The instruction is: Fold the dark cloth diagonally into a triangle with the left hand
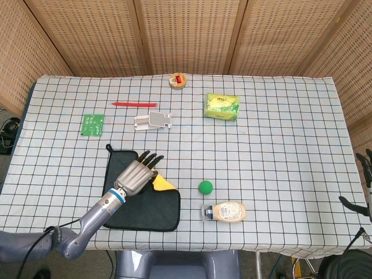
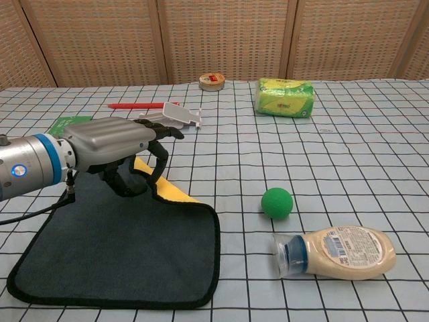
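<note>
I am holding the left hand (image 1: 138,174) over the dark cloth (image 1: 125,200), fingers curled down and pinching the cloth's far right corner; that corner is lifting off the table (image 1: 279,133) and turning back, showing a yellow underside (image 1: 163,184). In the chest view the left hand (image 2: 117,144) is gripping the black bound edge of the dark cloth (image 2: 120,248) and the yellow underside (image 2: 167,189) is peeking out just below the fingers. The rest of the cloth is lying flat near the table's front edge, towards its left corner.

The right hand (image 1: 365,186) is showing only at the right border of the head view, off the table's right edge; I cannot tell how its fingers are set.

Other items sitting on the checked tablecloth: a green ball (image 1: 205,186) just right of the cloth, and a squeeze bottle (image 1: 225,211) lying on its side near the front edge, white label with print too small for me to read. A yellow-green packet (image 1: 222,106) is lying towards the back, its lettering not legible. A round tin (image 1: 178,80) is at the back edge, a red pen (image 1: 135,104) and a green circuit board (image 1: 92,124) towards the left, and a white plastic piece (image 1: 152,121) behind the cloth.
</note>
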Controlling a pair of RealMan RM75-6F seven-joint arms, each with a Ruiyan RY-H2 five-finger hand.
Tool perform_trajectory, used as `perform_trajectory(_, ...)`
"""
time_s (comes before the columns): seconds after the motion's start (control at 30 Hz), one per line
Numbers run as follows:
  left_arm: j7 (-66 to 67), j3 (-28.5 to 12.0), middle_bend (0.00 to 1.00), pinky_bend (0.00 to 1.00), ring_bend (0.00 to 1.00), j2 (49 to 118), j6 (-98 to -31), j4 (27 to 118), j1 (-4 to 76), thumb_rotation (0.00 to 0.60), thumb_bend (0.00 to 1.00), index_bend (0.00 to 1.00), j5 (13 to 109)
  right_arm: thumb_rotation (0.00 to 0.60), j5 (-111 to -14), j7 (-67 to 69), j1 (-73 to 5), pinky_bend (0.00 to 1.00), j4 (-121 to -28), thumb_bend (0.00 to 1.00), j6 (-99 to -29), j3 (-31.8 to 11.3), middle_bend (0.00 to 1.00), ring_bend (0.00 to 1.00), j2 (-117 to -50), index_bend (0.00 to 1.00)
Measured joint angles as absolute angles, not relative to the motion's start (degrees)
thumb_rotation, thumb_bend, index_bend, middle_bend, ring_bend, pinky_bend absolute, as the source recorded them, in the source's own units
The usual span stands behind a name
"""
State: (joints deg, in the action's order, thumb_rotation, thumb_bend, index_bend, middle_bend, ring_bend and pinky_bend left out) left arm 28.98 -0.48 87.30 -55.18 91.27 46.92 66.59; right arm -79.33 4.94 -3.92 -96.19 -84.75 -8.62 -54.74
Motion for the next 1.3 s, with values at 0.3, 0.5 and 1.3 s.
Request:
perform_trajectory(0.3, 26.4, 3.6, 0.00, 0.00, 0.00, 84.9, -56.9, 93.0, 43.3, 0.600, 0.45, 0.58, 71.9, 0.600, -79.4, 5.1, -3.8, 0.00, -96.3, 0.00, -84.9, -8.6, 0.00, 0.00, -54.6, 0.11)
perform_trajectory(0.5, 24.5, 6.0, 0.00, 0.00, 0.00, 84.1, -57.8, 92.8, 40.8, 0.600, 0.45, 0.58, 75.1, 0.600, -79.4, 5.5, -3.7, 0.00, -96.4, 0.00, -85.2, -8.7, 0.00, 0.00, -54.4, 0.11)
perform_trajectory(1.3, 23.2, 10.6, 0.00, 0.00, 0.00, 79.8, -59.8, 94.4, 35.0, 0.600, 0.45, 0.58, 83.5, 0.600, -79.5, 5.4, -3.6, 0.00, -96.5, 0.00, -85.3, -8.6, 0.00, 0.00, -54.4, 0.11)
